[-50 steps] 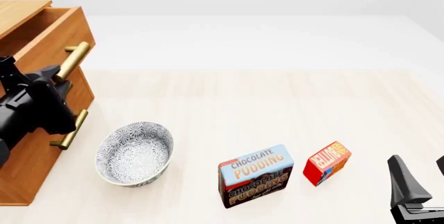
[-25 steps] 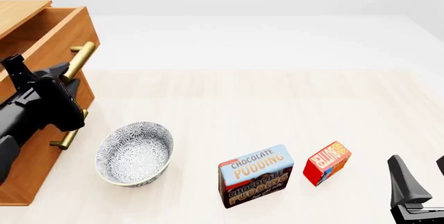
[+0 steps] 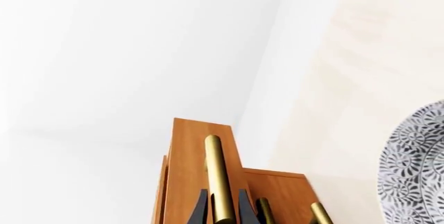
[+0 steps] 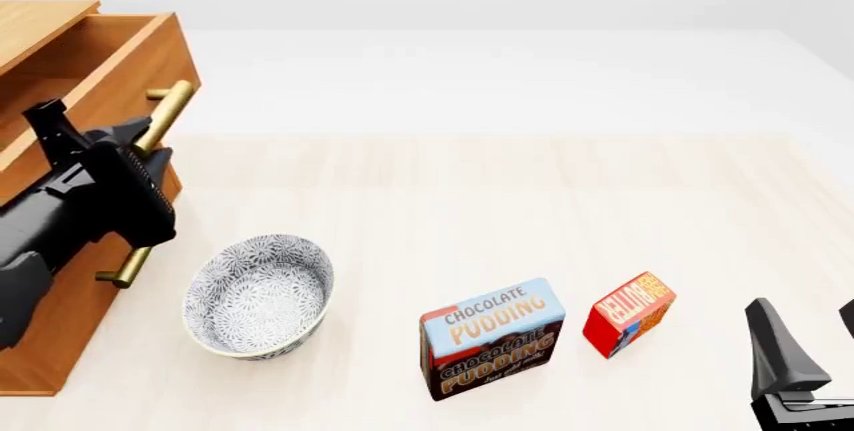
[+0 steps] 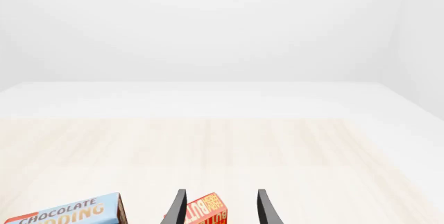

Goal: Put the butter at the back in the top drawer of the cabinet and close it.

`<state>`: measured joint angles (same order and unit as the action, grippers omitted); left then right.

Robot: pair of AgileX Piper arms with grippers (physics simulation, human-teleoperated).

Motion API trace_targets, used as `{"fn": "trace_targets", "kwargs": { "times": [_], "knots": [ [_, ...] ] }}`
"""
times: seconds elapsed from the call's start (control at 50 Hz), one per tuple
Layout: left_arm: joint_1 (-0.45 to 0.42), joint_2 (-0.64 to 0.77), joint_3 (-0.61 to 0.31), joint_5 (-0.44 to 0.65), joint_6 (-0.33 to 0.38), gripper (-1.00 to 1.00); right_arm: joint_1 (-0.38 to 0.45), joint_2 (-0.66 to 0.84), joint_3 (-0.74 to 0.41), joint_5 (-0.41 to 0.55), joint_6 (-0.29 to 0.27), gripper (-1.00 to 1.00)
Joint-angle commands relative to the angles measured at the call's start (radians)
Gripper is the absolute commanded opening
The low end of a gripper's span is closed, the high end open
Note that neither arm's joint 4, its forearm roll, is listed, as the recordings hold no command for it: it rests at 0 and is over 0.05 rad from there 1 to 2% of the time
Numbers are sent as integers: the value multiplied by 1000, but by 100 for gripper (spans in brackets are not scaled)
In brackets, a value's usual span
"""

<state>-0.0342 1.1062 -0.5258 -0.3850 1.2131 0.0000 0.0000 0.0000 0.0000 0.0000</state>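
The cabinet (image 4: 54,336) stands at the left edge. Its top drawer (image 4: 127,56) is pulled partway out, toward the right of the front view. My left gripper (image 4: 144,146) is shut on the drawer's brass handle (image 4: 170,111). In the left wrist view, both fingers (image 3: 201,208) clamp the handle (image 3: 218,172). The butter (image 4: 630,312) lies tilted on the table at the front right, beside the pudding box. My right gripper (image 4: 811,336) hangs open to the right of the butter, holding nothing. Beyond its fingers, the right wrist view shows the butter (image 5: 207,211).
A patterned bowl (image 4: 258,294) sits just right of the cabinet's lower drawers, under the left arm. The chocolate pudding box (image 4: 491,337) stands left of the butter. The two lower drawer handles (image 4: 131,261) stick out toward the bowl.
The top drawer has slid further out to the right, with my left gripper holding its handle. The right arm, butter, bowl and pudding box have not moved.
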Motion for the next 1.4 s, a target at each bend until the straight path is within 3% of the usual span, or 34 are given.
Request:
{"fn": "trace_targets", "kwargs": {
  "times": [0.02,0.48,0.58,0.6,0.72,0.94,0.98,1.12,1.14,1.18,1.2,1.28,1.3,1.32,1.36,1.4],
  "knots": [
    [-7,44,-13,15,12,-100,0,0,0,0,0,100],
    [-70,-6,-29,60,-3,-100,0,0,0,0,0,100],
    [-81,-34,-63,116,-33,-100,0,0,0,0,0,100],
    [-84,-37,-70,125,-40,100,0,0,0,0,0,100],
    [-128,-64,-115,213,-120,100,0,0,0,0,0,100],
    [-164,-108,-141,256,-127,100,0,0,0,0,0,100],
    [-206,-92,-256,389,-242,100,0,0,0,0,0,100],
    [-248,-55,-435,562,-388,100,0,0,0,0,0,100],
    [-254,-30,-513,642,-460,100,0,0,0,0,0,100],
    [-250,-20,-546,677,-491,100,0,0,0,0,0,100],
    [-235,8,-616,766,-564,100,0,0,0,0,0,100],
    [-235,20,-686,831,-625,100,0,0,0,0,0,100],
    [-235,43,-744,888,-689,100,0,0,0,0,0,100],
    [-220,39,-751,901,-692,100,0,0,0,0,0,100],
    [-241,81,-833,970,-788,100,0,0,0,0,0,100],
    [-236,82,-845,986,-794,100,0,0,0,0,0,100]
  ]
}}
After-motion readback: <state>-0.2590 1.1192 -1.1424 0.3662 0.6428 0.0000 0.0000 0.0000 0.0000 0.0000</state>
